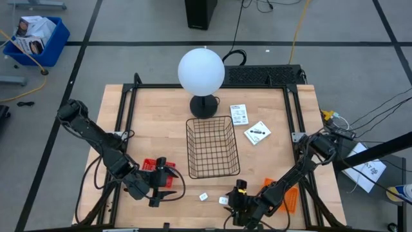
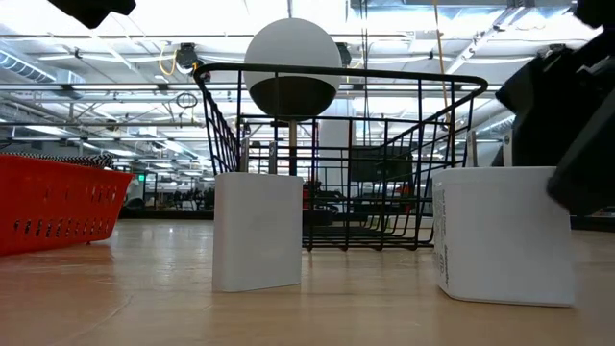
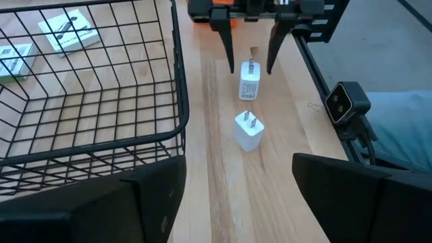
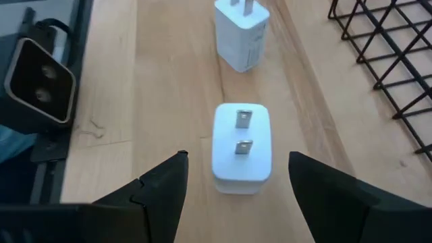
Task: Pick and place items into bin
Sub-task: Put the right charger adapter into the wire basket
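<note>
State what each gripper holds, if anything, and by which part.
Nothing is held. The right gripper is open around a white charger block without gripping it; the left gripper is open and empty.

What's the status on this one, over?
Right tool open, straddling near white plug block. Left tool open, waiting by wire basket. Basket empty; second block just beyond. Nothing blocking.

The left arm reaches along the table's left side toward its front edge, its left gripper [image 1: 168,182] open, fingers pointing toward the table's middle. The right arm bends in from the right edge to the front edge, where the right gripper [image 1: 228,201] hangs low with fingers [image 4: 158,189] spread wide.
</note>
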